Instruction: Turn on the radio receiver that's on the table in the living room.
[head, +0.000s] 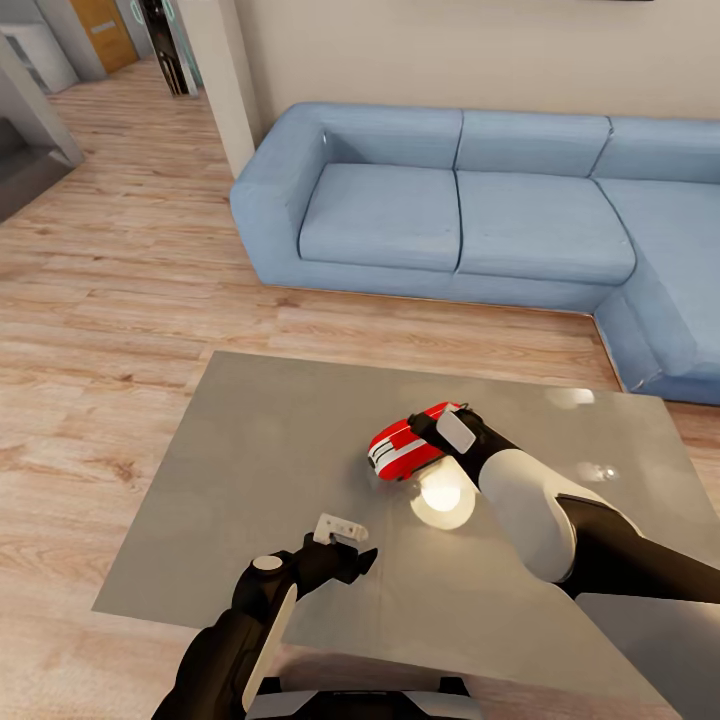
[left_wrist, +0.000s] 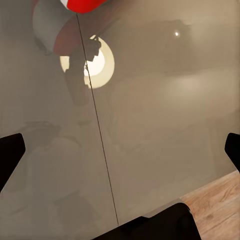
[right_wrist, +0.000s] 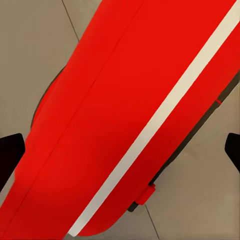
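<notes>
Two tools spread, gripping nothing | right tool over radio receiver, mid-surface toward far edge | left tool idle near edge | I'd risk shoving it on glossy top.

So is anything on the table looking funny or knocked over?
Yes, the red radio seems to lie flat on its side on the grey table rather than standing up, right under the right claw. Nothing looks spilled or broken.
</notes>
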